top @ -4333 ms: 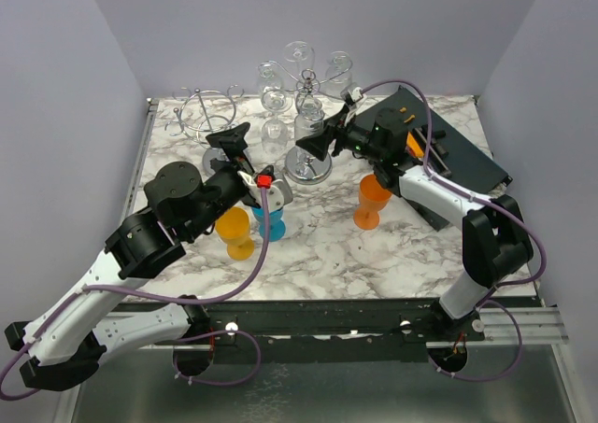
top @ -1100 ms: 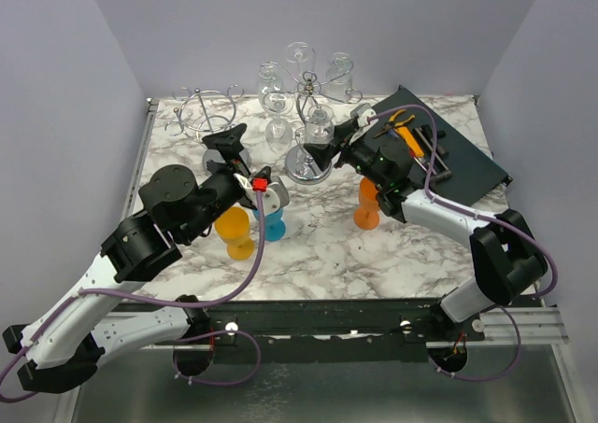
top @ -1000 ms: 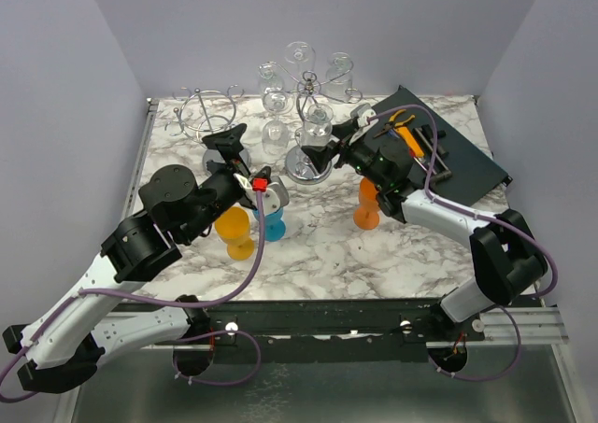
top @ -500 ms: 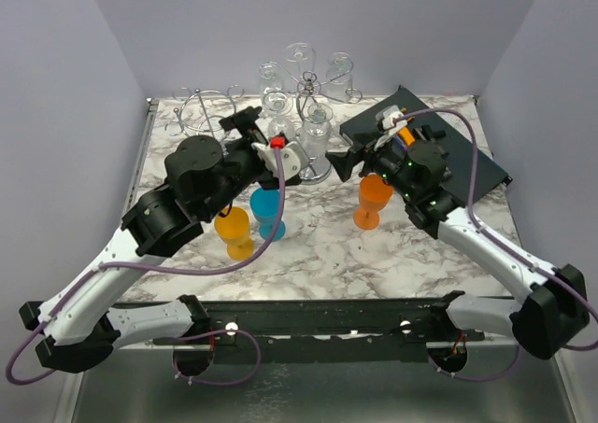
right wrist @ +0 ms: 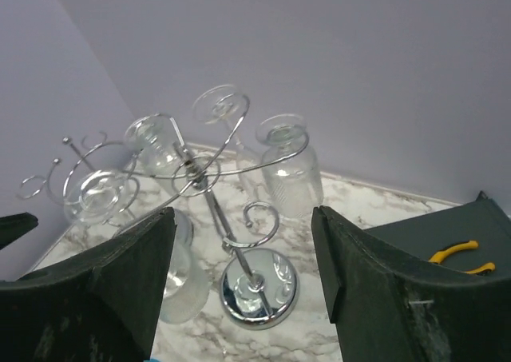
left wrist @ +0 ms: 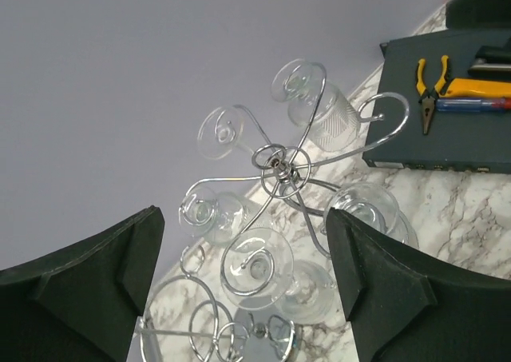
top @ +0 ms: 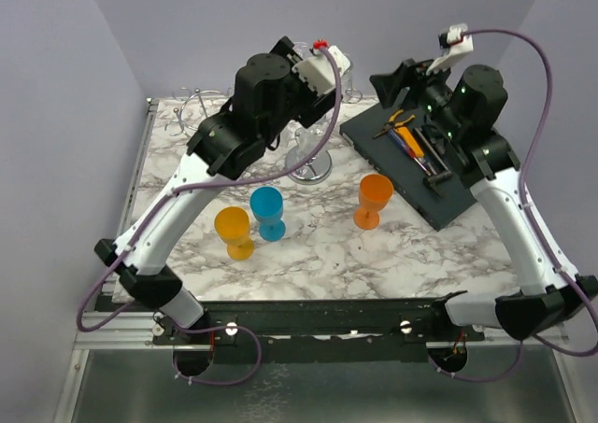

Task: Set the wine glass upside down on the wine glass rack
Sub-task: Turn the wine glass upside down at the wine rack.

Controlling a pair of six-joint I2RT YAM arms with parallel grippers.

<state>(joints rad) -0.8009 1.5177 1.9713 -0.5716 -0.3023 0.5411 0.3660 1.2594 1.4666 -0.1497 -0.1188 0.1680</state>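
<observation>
The chrome wine glass rack (left wrist: 279,164) stands at the back of the marble table, its round base (top: 308,166) showing under my left arm. Several clear wine glasses hang upside down from its arms, among them one near the middle (left wrist: 259,268) and a ribbed one (right wrist: 291,170). My left gripper (left wrist: 243,242) hovers high above the rack, looking down on it, open and holding nothing. To the right of the rack and well above the table, my right gripper (right wrist: 242,218) is also open and holds nothing. In the top view my left arm hides most of the rack.
A second, bare wire rack (top: 201,110) stands at the back left. Yellow (top: 234,232), blue (top: 268,211) and orange (top: 374,199) plastic goblets stand upright on the marble. A dark tray (top: 448,185) with pliers (left wrist: 429,86) and other tools lies to the right.
Both arms have risen high off the table. The right gripper drew back to the right, leaving a glass hanging on the rack. The left gripper swung up over the rack.
</observation>
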